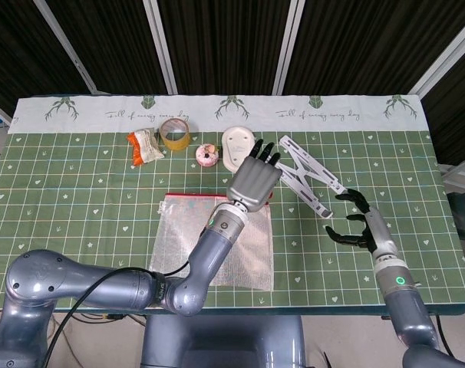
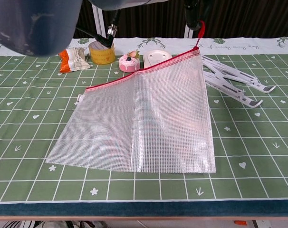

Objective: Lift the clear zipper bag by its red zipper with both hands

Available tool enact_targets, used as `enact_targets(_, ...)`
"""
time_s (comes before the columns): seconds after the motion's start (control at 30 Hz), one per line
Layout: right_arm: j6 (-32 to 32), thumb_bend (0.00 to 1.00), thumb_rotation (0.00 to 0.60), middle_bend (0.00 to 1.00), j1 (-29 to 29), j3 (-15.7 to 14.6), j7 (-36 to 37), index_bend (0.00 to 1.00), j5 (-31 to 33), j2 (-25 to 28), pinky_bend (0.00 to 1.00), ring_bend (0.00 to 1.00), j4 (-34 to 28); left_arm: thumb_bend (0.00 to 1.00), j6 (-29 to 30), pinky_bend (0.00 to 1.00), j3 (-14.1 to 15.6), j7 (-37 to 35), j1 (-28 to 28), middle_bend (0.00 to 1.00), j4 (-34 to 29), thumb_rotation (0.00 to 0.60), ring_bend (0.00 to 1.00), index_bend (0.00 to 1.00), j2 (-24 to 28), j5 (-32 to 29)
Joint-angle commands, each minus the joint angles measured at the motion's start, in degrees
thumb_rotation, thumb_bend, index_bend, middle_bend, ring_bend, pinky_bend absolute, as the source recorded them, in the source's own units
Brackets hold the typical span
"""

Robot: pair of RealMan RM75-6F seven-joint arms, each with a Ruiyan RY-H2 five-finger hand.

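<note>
Clear mesh bag [image 2: 144, 118], red zipper [image 2: 144, 71], green patterned tablecloth [image 2: 248, 142]
</note>
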Motion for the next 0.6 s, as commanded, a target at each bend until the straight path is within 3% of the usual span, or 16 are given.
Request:
enact_targets(0.03,2.1,0.36,0.6,0.09,5.3,2.0,-3.3,0.28,7.3,-4.8,0.25,0.02,0.6,0.44,0.3,0.0,-0.1,-0.2,-0.4,0.19,-0.5,0.6,0.0,0.61,0.4,-0.2)
enact_targets(0.27,5.3,0.39,0.6,0.09,10.4,3.4,-5.6,0.32,15.0,-11.1,0.25,0.02,3.1,0.44,1.2,0.0,-0.2,-0.9,-1.6,0.19,-1.5,0.6,0.0,0.62,1.3,-1.2)
enact_targets(0.6,8.2,0.39,0.6,0.1,14.7,6.3,-7.6,0.39,21.1,-16.9,0.25,0.02,6.6,0.44,1.6,0.0,0.0,-1.8,-2.9,0.19,-2.1,0.6,0.0,0.62,2.1,-2.2)
